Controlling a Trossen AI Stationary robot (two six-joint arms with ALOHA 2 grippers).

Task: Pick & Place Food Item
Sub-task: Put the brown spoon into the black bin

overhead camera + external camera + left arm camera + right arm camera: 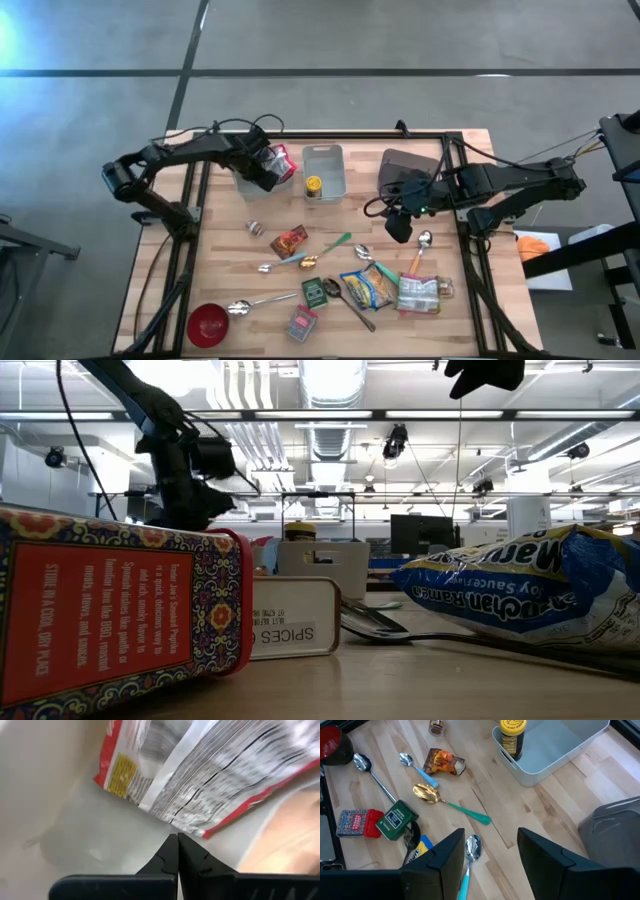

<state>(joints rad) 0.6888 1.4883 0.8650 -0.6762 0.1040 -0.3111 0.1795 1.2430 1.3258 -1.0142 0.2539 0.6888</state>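
Note:
A red-and-white food packet (282, 160) (215, 765) lies slanted in a white bin (65, 820) at the table's far left. Its lower edge is against the bin's pale inner surface. My left gripper (262, 176) (177, 837) is shut and points down into that bin. Its tips stand just short of the packet's edge, with nothing between them. My right gripper (400, 226) (490, 855) hangs open well above the table's right half. Nothing is between its fingers, and a spoon (471, 851) lies on the wood beneath it.
A second white bin (325, 168) holds a yellow-capped bottle (313, 186), and a dark grey container (410, 165) stands to its right. Across the near half lie an orange snack bag (289, 240), ramen packets (372, 286), tins (315, 292), several spoons and a red bowl (208, 325).

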